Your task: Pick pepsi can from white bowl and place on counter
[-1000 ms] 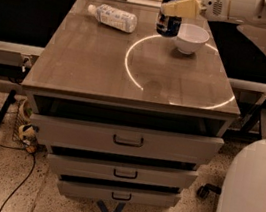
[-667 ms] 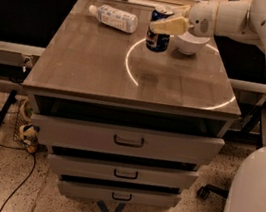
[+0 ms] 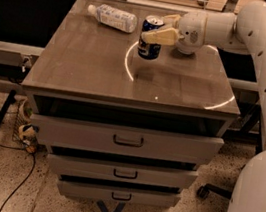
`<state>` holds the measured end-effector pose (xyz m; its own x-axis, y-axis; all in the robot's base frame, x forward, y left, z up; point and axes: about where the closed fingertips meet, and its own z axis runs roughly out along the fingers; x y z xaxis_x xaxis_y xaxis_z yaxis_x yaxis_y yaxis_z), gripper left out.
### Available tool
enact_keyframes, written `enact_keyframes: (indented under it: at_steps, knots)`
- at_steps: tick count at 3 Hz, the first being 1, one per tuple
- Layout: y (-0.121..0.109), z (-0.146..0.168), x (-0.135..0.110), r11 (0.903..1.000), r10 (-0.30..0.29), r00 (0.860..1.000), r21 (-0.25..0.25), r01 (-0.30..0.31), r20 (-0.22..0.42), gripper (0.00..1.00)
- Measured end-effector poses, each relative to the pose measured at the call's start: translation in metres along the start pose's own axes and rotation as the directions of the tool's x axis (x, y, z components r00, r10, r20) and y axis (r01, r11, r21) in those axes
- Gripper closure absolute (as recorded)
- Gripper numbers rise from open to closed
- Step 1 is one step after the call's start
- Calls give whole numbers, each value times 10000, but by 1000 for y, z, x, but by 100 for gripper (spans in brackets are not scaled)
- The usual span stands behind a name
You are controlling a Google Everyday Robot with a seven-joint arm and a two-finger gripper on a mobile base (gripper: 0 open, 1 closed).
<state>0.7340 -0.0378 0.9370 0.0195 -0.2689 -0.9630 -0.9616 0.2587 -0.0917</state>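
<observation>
Starting at the near side, the cabinet's three drawers (image 3: 127, 140) stand ajar below the counter (image 3: 84, 64), whose glossy top carries a thin white circle (image 3: 127, 66). At the left arc of that circle, the gripper (image 3: 153, 28) reaches in from the right, opening around the pepsi can (image 3: 149, 47). One pale finger crosses the upper front of the can and the other sits behind its rim. The can is upright and either very low over the counter or just touching it (the view does not settle which).

A can like this is light and stiff if full, easily dented if empty, and its smooth wall is slippery. A moderate squeeze across the mid-to-upper body seems the best hold.

Its blue wrap shows, but no lettering can be read. Farther back lies a clear plastic bottle (image 3: 112, 17), its pale label also unreadable. The white bowl is mostly hidden behind the wrist.
</observation>
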Motion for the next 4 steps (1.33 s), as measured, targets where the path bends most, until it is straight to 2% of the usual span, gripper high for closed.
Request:
enact_keyframes:
  at_steps: [1,3,4]
  knots:
    - [2,5,0,10000,0,10000,-83,1,8,53]
    - [0,8,1,9998,130,9999,-120,-129,8,6]
    - [-2,3,2,9997,209,9998,159,-208,-15,0]
